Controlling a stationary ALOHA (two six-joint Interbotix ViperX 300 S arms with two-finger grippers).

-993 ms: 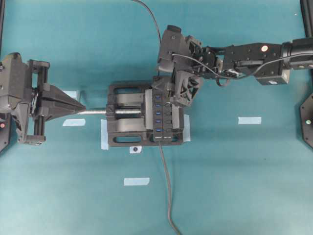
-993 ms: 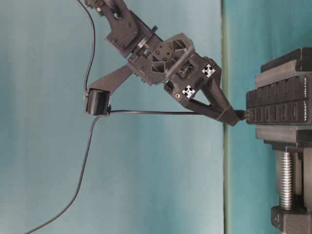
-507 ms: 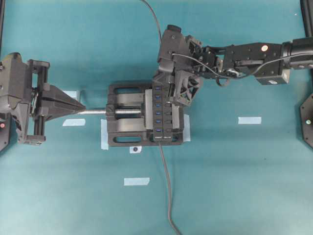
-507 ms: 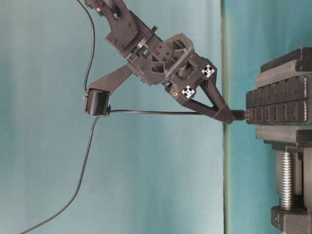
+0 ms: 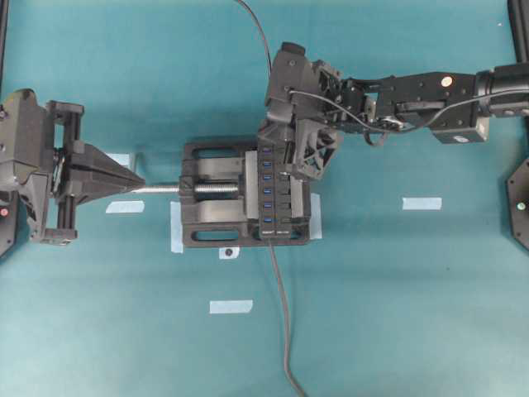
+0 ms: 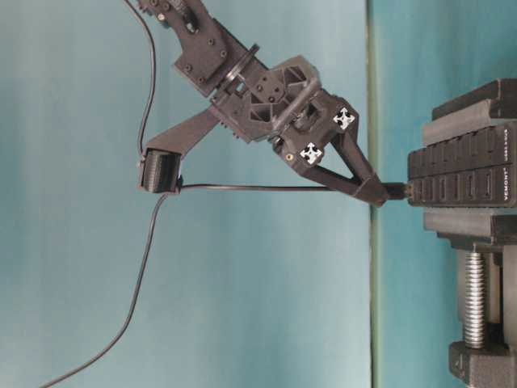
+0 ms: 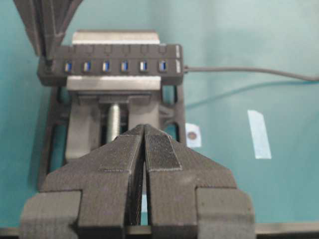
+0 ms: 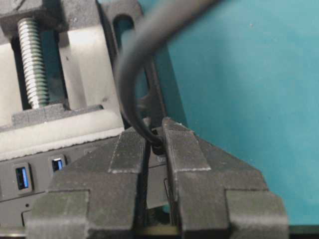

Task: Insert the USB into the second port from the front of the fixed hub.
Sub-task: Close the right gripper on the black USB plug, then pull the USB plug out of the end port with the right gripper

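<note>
1. The fingers point(image 8: 179, 154) of the right gripper point(image 6: 373, 192) are pinched almost together on the USB point(image 6: 394, 191), which sits right at their tips; in the right wrist view only a sliver of the plug shows in the narrow slit between the pads, with its thin black cable point(image 8: 130, 74) curling up and out of them.
2. In the table-level view the plug sticks out just past the fingertips and meets the face of the fixed hub point(image 6: 462, 175) (how far it is seated in a port I cannot tell).
3. Overhead, the right gripper point(image 5: 285, 153) hangs over the far end of the fixed hub point(image 5: 273, 192), covering the ports there; the blue ports nearer the front are uncovered.
4. The hub is clamped in a black vise point(image 5: 216, 194) with a silver screw point(image 5: 161, 189), and a second black cable point(image 5: 283, 314) runs from the hub's front end to the near edge of the teal table point(image 5: 397, 289).
5. The left gripper point(image 5: 136, 181) is closed on nothing, its pads pressed flat together (plain in the left wrist view), with its tips in the air well above the vise.
6. Strips of pale tape point(image 5: 421, 203) lie on the table around the vise.
</note>
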